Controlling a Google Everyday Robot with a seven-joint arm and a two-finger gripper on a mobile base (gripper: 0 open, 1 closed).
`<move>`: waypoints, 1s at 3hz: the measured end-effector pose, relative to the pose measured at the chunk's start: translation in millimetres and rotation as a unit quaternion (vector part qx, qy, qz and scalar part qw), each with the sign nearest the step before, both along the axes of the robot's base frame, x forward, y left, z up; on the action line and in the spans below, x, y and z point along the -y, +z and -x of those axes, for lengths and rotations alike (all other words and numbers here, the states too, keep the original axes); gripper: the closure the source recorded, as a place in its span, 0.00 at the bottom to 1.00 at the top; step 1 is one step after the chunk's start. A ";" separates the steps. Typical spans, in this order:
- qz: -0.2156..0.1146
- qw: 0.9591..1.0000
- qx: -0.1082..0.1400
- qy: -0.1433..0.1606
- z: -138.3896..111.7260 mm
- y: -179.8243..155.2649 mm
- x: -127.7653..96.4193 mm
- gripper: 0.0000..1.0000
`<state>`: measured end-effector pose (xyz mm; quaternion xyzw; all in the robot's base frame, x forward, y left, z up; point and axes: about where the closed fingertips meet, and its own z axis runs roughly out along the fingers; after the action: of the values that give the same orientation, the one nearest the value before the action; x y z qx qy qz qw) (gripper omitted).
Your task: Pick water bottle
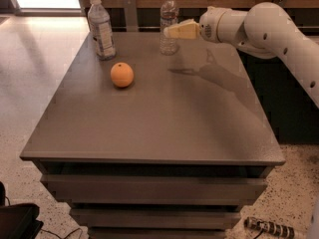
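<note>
The water bottle (168, 14), slim, clear and ribbed with a white cap, stands upright at the far edge of the grey table (159, 128), near the middle. My gripper (173, 32) reaches in from the right on the white arm (264, 26). It is level with the bottle's middle, and its cream tip is across the bottle's front. I cannot tell whether it touches the bottle.
A wider bottle (101, 29) with a white-and-blue label stands at the table's far left corner. An orange (122, 74) lies in front of it, left of centre. A wooden wall runs behind the table. A dark cabinet is on the right.
</note>
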<state>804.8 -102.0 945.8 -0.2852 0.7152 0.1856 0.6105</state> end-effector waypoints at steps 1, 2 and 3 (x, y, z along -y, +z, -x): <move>-0.017 1.000 -0.001 0.019 -13.9 -5.1 -16.4 0.00; -0.031 0.999 0.005 0.034 -24.2 -8.0 -28.3 0.00; -0.044 0.998 0.013 0.052 -34.4 -8.7 -41.1 0.00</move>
<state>839.1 -60.9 937.2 -0.2967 0.6823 0.2445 0.6217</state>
